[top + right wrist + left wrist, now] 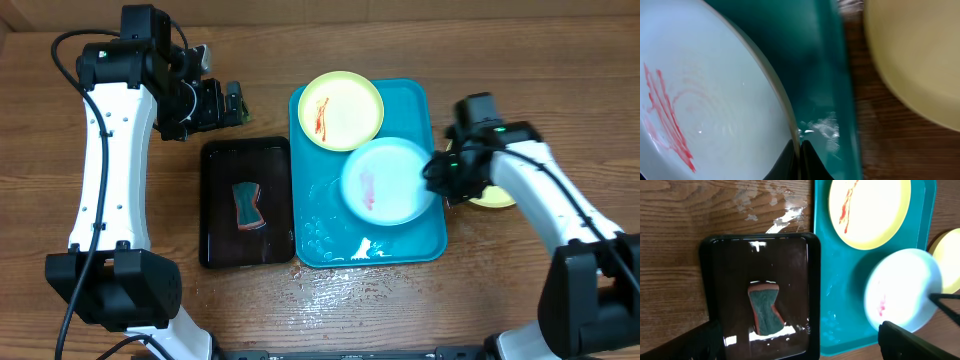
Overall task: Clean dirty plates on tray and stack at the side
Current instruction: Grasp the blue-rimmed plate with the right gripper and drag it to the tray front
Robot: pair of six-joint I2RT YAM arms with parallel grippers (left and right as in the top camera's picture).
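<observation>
On the turquoise tray (320, 240) a pale yellow-green plate (341, 110) with red smears lies at the back. A light blue plate (385, 180) with a red smear is at the tray's right side. My right gripper (801, 150) is shut on the right rim of the blue plate (715, 100), one finger on each side of the edge. Another yellow-green plate (493, 197) rests on the table right of the tray, partly under the right arm. My left gripper (800, 347) hangs open above the black tray (720, 280), holding nothing.
A green and orange sponge (765, 310) lies in the black tray (215, 200), which sits against the turquoise tray's left side. Water droplets and wet patches mark the turquoise tray's front (330, 235) and the wooden table (330, 290) before it.
</observation>
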